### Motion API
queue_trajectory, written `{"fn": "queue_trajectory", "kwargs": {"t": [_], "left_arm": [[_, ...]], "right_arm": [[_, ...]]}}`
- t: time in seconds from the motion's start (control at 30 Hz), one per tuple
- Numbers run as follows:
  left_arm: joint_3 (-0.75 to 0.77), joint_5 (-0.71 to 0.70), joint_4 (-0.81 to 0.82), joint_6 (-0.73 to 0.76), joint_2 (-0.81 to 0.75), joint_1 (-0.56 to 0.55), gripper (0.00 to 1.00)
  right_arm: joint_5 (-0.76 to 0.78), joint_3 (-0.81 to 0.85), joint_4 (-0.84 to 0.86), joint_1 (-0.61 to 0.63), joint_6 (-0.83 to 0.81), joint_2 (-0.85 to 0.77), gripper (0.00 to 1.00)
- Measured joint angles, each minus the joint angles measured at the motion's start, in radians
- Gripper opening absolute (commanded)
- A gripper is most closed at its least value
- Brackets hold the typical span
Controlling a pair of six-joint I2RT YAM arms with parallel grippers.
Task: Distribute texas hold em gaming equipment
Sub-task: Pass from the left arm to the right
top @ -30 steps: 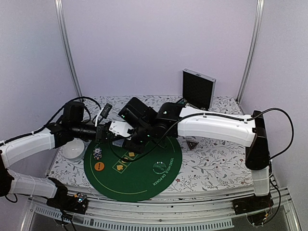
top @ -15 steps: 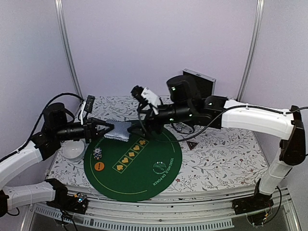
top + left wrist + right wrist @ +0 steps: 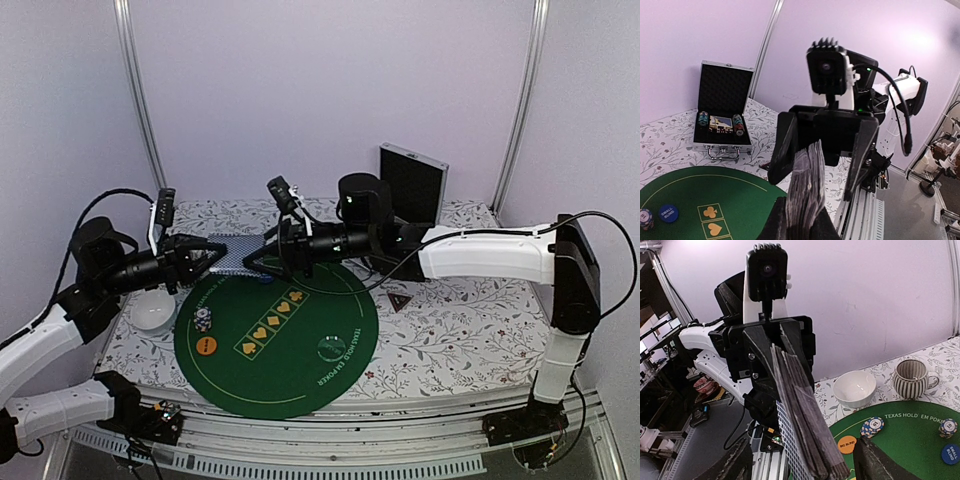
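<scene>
Looks like a mid-air hand-off setup: pinching the grey-blue-backed card deck (image 3: 232, 256) edge-on in the left gripper (image 3: 205, 262), jaws clamped narrow on its left end, up above the far left rim of the green felt mat (image 3: 300, 370). Probably held raised and poking out rightward to offer the free end. Facing it from the right with the right gripper (image 3: 262, 255), jaws spread wide and straddling that free end, one finger either side, with no squeeze on the cards that either wrist view shows. Leaves the poker chips (image 3: 204, 319) and orange disc (image 3: 207, 346) down on the mat's left part, just beside the white bowl (image 3: 152, 312). Needs a proper pinch there before any dealing, at a guess.
</scene>
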Motion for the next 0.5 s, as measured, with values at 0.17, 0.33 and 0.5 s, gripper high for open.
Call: {"fn": "queue_trajectory", "kwargs": {"t": [0.17, 0.33, 0.5], "left_arm": [[-0.026, 0.009, 0.02, -0.006, -0.027, 0.0, 0.0], [-0.029, 0.032, 0.041, -0.016, -0.03, -0.001, 0.0], [-0.026, 0.013, 0.013, 0.03, -0.032, -0.006, 0.66]], "right_arm": [[-0.076, 0.039, 0.029, -0.001, 0.064, 0.053, 0.27], [-0.123, 0.054, 0.048, -0.007, 0.09, 0.06, 0.02], [-0.13, 0.053, 0.032, -0.021, 0.087, 0.06, 0.02]]}}
